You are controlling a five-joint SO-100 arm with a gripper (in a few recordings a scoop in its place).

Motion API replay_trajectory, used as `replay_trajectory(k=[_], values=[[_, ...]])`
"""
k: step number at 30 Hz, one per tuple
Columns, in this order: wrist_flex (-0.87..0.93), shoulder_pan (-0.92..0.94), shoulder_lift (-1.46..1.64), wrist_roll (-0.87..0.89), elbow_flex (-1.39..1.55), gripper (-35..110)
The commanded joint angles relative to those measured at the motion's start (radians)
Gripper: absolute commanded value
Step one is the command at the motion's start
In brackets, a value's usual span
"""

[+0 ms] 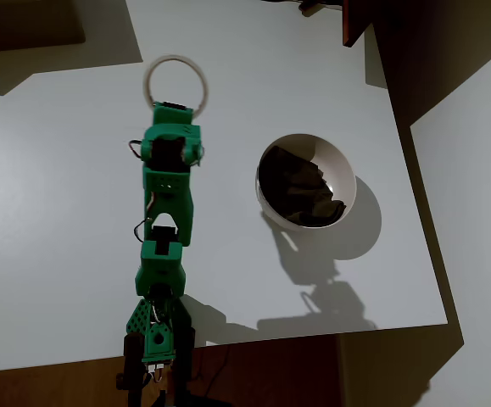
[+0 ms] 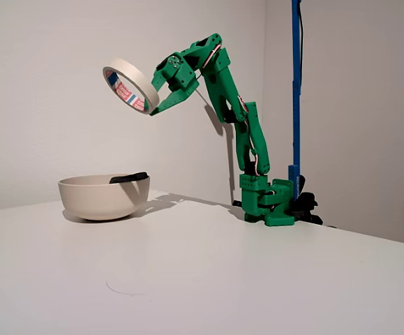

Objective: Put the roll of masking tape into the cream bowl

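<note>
Green plastic forms the whole arm [image 2: 247,139], which we see rising from its base at the table's edge and bending over toward the left in the fixed view, where the gripper [image 2: 154,105] is clamped on the roll of masking tape [image 2: 128,87] and holds it tilted, high in the air, well above the white table [image 2: 257,279]. We read reddish and blue print on the roll's inner core in that view; the fingers themselves are partly covered by the ring, so we cannot make out how each one sits on the tape. In the overhead view the roll [image 1: 175,83] appears as a pale ring projecting beyond the gripper [image 1: 177,106], its near arc hidden under the green wrist. The cream bowl [image 1: 345,182] stands on the table apart from the arm, to the right in the overhead view, and holds a dark mass whose nature we cannot tell; in the fixed view the bowl [image 2: 104,195] sits below and to the left of the roll, only a dark sliver showing above its rim
</note>
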Motion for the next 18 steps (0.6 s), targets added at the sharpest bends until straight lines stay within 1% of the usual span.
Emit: replay_trajectory(k=[1, 11, 18], values=[[-0.018, 0.141, 0.127, -0.029, -0.069, -8], [-0.077, 0.400, 0.140, -0.115, -0.069, -8], [-0.163, 0.604, 0.061, -0.161, -0.067, -8]])
